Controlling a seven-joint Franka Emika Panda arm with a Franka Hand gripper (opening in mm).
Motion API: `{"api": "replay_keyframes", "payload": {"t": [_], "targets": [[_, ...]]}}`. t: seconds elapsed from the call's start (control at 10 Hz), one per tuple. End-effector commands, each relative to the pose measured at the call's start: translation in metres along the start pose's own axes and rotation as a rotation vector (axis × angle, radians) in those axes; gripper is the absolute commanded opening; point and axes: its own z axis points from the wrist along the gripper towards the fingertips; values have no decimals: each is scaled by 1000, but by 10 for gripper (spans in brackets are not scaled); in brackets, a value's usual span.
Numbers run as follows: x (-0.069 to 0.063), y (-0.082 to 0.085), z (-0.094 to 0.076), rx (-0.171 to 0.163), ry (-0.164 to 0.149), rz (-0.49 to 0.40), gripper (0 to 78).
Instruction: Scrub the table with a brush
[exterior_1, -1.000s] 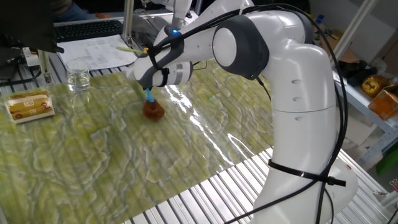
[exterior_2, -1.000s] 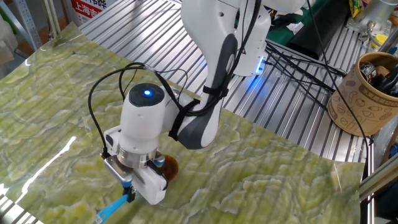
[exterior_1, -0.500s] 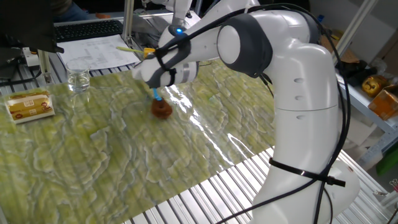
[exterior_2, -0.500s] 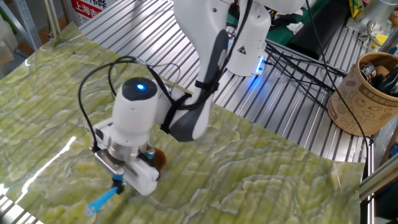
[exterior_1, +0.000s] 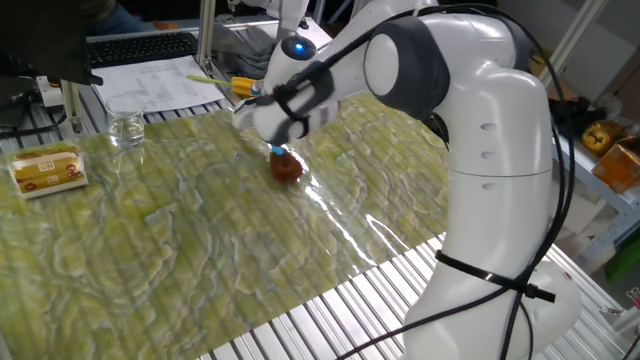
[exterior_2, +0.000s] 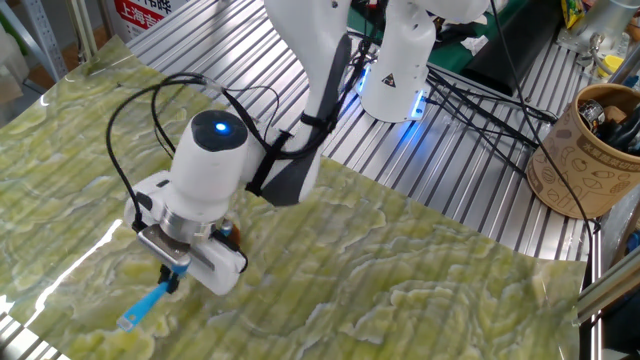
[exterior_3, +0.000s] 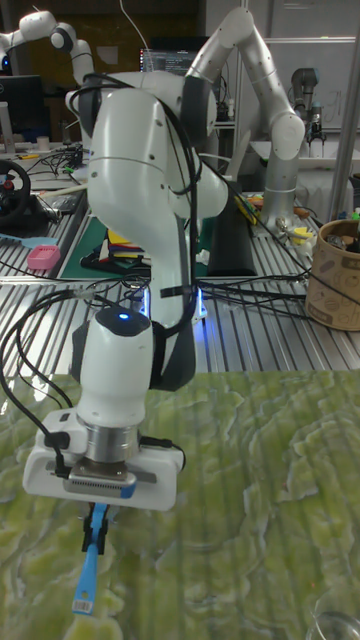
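Note:
The table (exterior_1: 340, 318) is ribbed silver slats under a glossy yellow-green marbled sheet (exterior_1: 190, 235). The brush (exterior_1: 288, 167) stands with its reddish-brown head pressed on the sheet, a short piece of blue handle showing above it. My gripper (exterior_1: 277, 143) is shut on that handle, partway along it. In the other fixed view the gripper (exterior_2: 176, 279) hides most of the head, and the blue handle (exterior_2: 144, 306) sticks out toward the lower left. The tall fixed view shows the handle (exterior_3: 90, 565) hanging below the gripper (exterior_3: 97, 514).
A tan box (exterior_1: 47, 170) lies at the sheet's left end, with a clear glass (exterior_1: 127, 128) behind it. Papers and a keyboard (exterior_1: 140, 45) sit beyond. A brown patterned cup (exterior_2: 590, 150) and black cables (exterior_2: 480, 90) are on the bare slats by the arm's base.
My gripper has dragged the brush across the sheet, rightward in one fixed view and leftward in the other fixed view, with the head staying on the surface.

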Motion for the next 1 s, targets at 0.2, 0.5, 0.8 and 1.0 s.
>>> {"api": "replay_keyframes", "payload": {"t": [0.2, 0.5, 0.8, 1.0], "targets": [[-2, 3, 6, 7, -39, 20, 11], [-3, 24, 8, -31, -41, 111, 11], [-2, 48, 2, -100, -29, 227, 11], [0, 68, -1, -111, -22, 284, 11]]}}
